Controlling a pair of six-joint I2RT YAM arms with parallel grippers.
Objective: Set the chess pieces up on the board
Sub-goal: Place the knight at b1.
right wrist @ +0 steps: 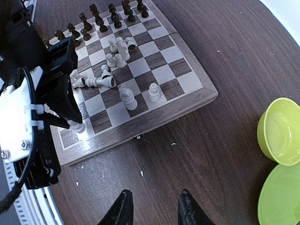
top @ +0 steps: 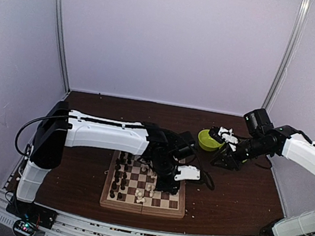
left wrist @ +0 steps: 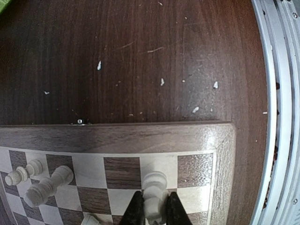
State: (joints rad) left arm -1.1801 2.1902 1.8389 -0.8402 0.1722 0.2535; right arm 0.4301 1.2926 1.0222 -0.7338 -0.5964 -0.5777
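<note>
The board (top: 142,208) lies in front of the left arm. Dark chess pieces (right wrist: 101,18) stand in rows along one side. Several white pieces (right wrist: 115,56) lie tipped in a loose cluster mid-board, and two white ones (right wrist: 127,98) stand upright near the edge facing the bowl. My left gripper (left wrist: 153,212) is shut on a white piece (left wrist: 154,185), holding it upright on a square in the edge row, next to the corner square of the board (left wrist: 140,133). The right gripper (right wrist: 154,208) hangs open over bare table beside the board, with nothing between its fingers.
A lime-green bowl (right wrist: 281,131) and a green plate (right wrist: 281,199) sit on the dark wooden table right of the board (right wrist: 206,91), close to the right gripper (top: 223,158). White crumbs (left wrist: 161,82) dot the table. A metal rail (left wrist: 281,93) runs along the table edge.
</note>
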